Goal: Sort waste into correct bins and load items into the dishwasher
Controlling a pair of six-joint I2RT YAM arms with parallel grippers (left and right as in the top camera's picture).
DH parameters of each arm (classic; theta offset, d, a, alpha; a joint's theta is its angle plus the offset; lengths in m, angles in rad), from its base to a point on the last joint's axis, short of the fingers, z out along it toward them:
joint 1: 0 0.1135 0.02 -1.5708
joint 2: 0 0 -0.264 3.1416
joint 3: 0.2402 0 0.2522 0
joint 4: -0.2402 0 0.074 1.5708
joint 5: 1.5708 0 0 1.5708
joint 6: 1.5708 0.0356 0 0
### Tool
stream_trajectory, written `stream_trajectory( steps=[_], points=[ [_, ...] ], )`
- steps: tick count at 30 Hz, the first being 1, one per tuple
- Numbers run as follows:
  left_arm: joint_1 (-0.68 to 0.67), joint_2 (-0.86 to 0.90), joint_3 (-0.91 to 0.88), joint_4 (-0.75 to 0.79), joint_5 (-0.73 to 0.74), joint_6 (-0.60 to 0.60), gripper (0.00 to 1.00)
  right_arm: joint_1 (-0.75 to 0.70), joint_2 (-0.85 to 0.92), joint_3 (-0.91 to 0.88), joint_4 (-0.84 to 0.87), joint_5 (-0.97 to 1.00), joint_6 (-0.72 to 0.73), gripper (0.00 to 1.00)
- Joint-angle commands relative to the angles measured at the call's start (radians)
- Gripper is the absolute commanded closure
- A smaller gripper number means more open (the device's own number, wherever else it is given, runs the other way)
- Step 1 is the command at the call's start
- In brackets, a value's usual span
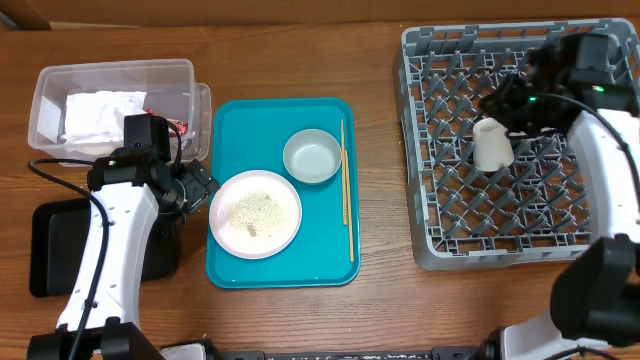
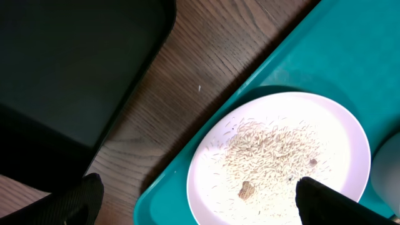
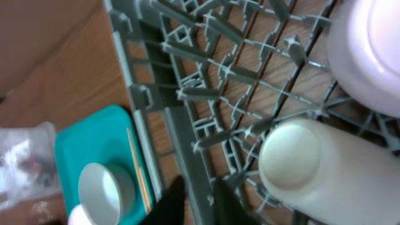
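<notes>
The small plate [image 1: 255, 212] [image 2: 281, 150] with rice-like crumbs [image 2: 275, 147] lies on the teal tray [image 1: 230, 130]. My left gripper [image 1: 203, 185] [image 2: 199, 190] hangs open over the plate's left rim, holding nothing. A bowl [image 1: 312, 156] [image 3: 103, 190] and chopsticks [image 1: 347, 190] [image 3: 139, 169] lie on the same tray. The white cup [image 1: 492, 145] [image 3: 300, 159] stands upside down in the grey dish rack [image 1: 440, 230] [image 3: 156, 94]. My right gripper [image 1: 500, 100] [image 3: 199, 197] hovers shut and empty beside the cup, apart from it. A pale bowl [image 3: 369, 44] sits in the rack.
The clear tub [image 1: 50, 90] at the back left holds a white napkin [image 1: 100, 113] and a red wrapper [image 1: 180, 126]. The black tray [image 1: 50, 250] [image 2: 62, 62] lies at the front left, partly under my left arm. Bare wood separates the teal tray from the rack.
</notes>
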Motion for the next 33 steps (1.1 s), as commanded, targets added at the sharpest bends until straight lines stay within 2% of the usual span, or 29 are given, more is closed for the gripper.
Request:
stream_trajectory(
  steps=[1, 7, 15, 25, 29, 31, 33],
  points=[
    [0.004, -0.003, 0.000, -0.003, 0.004, -0.014, 0.00, 0.003, 0.090, 0.018, 0.009, 0.116, 0.027, 0.96],
    [0.004, -0.003, 0.000, -0.003, 0.004, -0.014, 0.00, 0.000, 0.105, 0.025, -0.068, 0.267, 0.076, 0.96],
    [0.004, -0.003, 0.000, -0.003, 0.004, -0.014, 0.00, -0.022, 0.041, 0.048, -0.189, 0.368, 0.076, 0.96],
    [0.004, -0.003, 0.000, -0.003, 0.004, -0.014, 0.00, -0.027, -0.112, 0.051, -0.268, 0.399, 0.076, 0.96],
    [0.004, -0.003, 0.000, -0.003, 0.004, -0.014, 0.00, -0.006, -0.144, 0.051, -0.275, 0.217, 0.064, 0.96],
    [0.004, -0.003, 0.000, -0.002, 0.004, -0.014, 0.00, 0.016, -0.140, 0.051, -0.268, 0.088, -0.006, 0.96],
    [0.004, -0.003, 0.000, -0.003, 0.004, -0.014, 0.00, 0.050, -0.136, 0.050, -0.260, 0.021, -0.083, 0.87]
  ],
)
